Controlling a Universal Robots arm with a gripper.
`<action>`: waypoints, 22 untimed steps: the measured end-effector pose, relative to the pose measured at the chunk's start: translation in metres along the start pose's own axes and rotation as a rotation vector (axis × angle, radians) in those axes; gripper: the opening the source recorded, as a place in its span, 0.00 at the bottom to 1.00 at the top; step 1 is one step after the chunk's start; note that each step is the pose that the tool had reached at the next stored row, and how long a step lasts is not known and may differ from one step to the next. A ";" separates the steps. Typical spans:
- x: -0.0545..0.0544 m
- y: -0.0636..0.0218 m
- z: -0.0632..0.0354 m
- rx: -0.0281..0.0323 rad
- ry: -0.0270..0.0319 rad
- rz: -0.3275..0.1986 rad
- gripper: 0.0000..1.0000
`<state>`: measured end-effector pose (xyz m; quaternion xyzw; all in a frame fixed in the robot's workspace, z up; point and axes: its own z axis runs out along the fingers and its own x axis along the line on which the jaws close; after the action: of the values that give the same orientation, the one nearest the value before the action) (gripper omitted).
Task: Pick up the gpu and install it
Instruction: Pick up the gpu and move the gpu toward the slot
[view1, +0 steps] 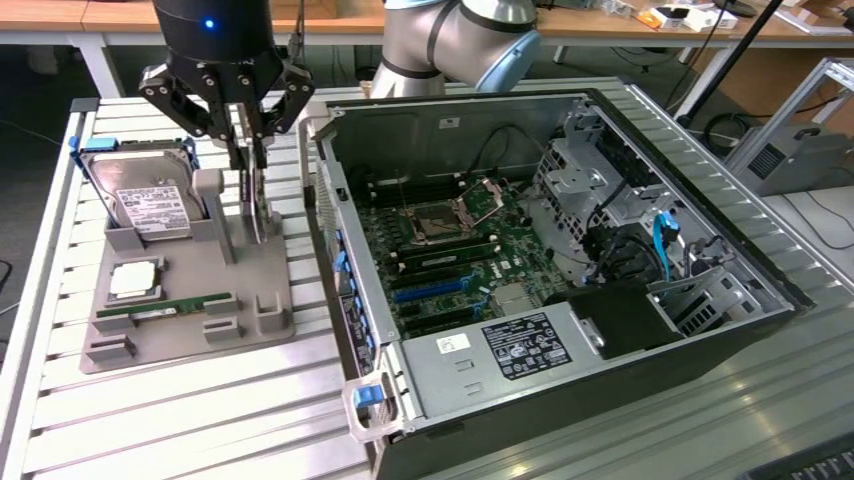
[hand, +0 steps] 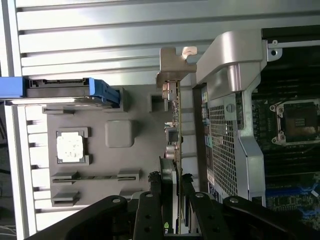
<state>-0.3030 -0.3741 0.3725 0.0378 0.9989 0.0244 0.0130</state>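
Note:
The gpu (view1: 254, 197) is a thin dark card standing on edge in a slot of the grey fixture (view1: 187, 330), just beside the open computer case (view1: 561, 110). My gripper (view1: 248, 150) comes down over the card's top edge, one finger on each face, shut on it. In the wrist view the gripper (hand: 171, 187) hugs the gpu (hand: 173, 130) from both sides, and the card's silvery bracket (hand: 175, 62) shows at its far end. The card's lower edge still looks seated in the fixture.
On the fixture lie a hard drive (view1: 147, 195) with blue rails, a square processor (view1: 136, 280) and a green memory stick (view1: 167, 307). The case wall (hand: 235, 125) stands close beside the card. The motherboard (view1: 441, 260) lies exposed inside the case, on a slatted metal table (view1: 200, 420).

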 end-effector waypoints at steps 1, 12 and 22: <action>0.000 0.0001 -0.0010 -0.0003 0.0001 0.000 0.27; 0.000 0.0006 -0.0120 -0.0046 0.0004 0.000 0.27; 0.000 0.0009 -0.0198 -0.0083 0.0007 0.000 0.27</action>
<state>-0.3030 -0.3741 0.3924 0.0379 0.9988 0.0285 0.0128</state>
